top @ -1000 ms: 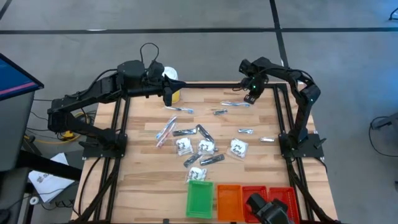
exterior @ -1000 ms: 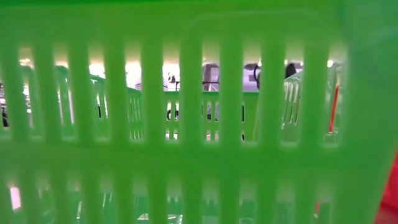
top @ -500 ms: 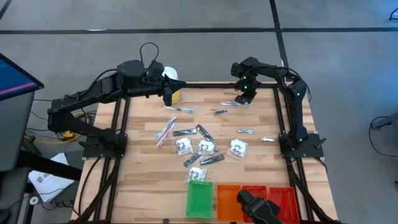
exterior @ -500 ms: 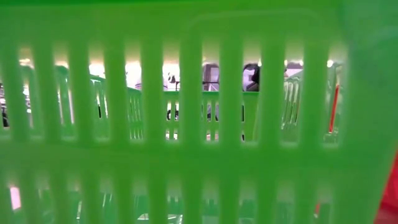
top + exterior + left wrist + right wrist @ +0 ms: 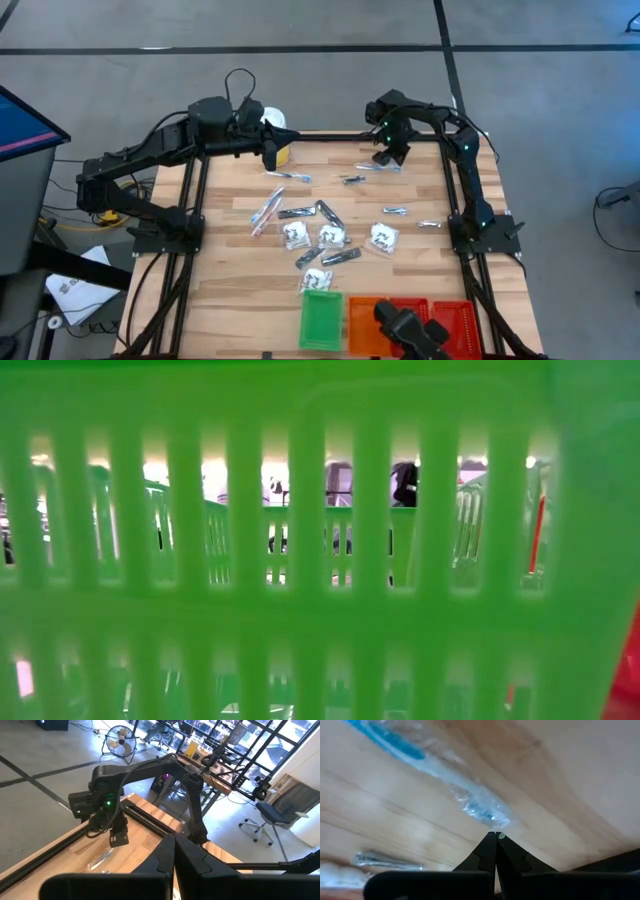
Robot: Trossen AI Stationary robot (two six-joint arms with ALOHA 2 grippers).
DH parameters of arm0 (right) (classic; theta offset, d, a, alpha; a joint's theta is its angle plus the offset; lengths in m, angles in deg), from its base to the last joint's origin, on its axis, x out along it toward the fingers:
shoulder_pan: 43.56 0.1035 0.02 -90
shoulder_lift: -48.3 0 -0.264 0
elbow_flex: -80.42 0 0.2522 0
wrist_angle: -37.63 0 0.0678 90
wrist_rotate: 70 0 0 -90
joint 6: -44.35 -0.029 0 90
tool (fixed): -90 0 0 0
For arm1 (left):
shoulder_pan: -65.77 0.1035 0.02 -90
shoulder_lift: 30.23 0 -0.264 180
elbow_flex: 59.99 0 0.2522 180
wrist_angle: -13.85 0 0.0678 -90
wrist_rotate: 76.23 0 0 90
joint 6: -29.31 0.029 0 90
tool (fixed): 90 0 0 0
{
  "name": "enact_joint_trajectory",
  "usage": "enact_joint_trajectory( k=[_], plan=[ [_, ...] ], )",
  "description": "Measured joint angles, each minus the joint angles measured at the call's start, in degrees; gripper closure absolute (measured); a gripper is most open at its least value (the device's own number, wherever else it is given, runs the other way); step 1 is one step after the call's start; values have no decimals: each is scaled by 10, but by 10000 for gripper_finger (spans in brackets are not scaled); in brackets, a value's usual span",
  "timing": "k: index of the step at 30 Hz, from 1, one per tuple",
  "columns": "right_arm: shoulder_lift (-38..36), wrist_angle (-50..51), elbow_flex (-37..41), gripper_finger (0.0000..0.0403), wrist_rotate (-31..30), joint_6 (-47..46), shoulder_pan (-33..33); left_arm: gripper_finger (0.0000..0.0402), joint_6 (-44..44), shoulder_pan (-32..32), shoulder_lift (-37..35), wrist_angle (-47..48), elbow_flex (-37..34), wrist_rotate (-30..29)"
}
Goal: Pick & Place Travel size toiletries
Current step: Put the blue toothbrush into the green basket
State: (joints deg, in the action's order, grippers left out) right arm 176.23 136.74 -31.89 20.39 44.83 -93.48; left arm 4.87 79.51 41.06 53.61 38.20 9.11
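The toiletries lie scattered mid-table: white packets [image 5: 331,235], dark tubes [image 5: 298,212], pink and blue sticks [image 5: 268,210] and silvery pieces [image 5: 395,210]. A clear-wrapped blue stick [image 5: 377,167] lies flat near the far right corner. My right gripper [image 5: 388,155] is shut and points down at the end of that stick [image 5: 470,802]. The left wrist view shows it above the stick [image 5: 100,860]. My left gripper [image 5: 270,152] waits shut beside the white-lidded tub [image 5: 280,140] at the far edge. My right gripper [image 5: 495,836] has its shut fingertips right at the crinkled wrapper end [image 5: 497,821] of the blue stick, coming from above. The stick lies flat on the table. Whether the tips touch the wrapper, I cannot tell.
Green [image 5: 321,318], orange [image 5: 366,318] and red [image 5: 450,318] trays stand side by side at the near edge, with a dark object [image 5: 408,330] over them. The green tray's slats [image 5: 300,610] fill the low view. Black frame rails [image 5: 455,190] run along both table sides.
My right gripper has moved toward the table's left along the far edge and now stands over the end of the clear-wrapped blue stick. The left arm has kept still, and the toiletries lie where they were.
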Motion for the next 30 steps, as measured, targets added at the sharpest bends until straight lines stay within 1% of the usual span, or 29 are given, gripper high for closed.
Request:
enact_joint_trajectory(
  k=[11,17,24,30],
  plan=[
    [0,19,-60,403,13,8,-19,401,1,0,0,-2,0,0],
    [0,23,-61,403,26,10,-21,402,2,0,0,-4,0,0],
    [0,29,-61,403,27,9,-24,401,2,0,0,-4,0,0],
    [37,46,-61,403,30,-53,-26,401,1,0,0,-4,0,1]
  ],
)
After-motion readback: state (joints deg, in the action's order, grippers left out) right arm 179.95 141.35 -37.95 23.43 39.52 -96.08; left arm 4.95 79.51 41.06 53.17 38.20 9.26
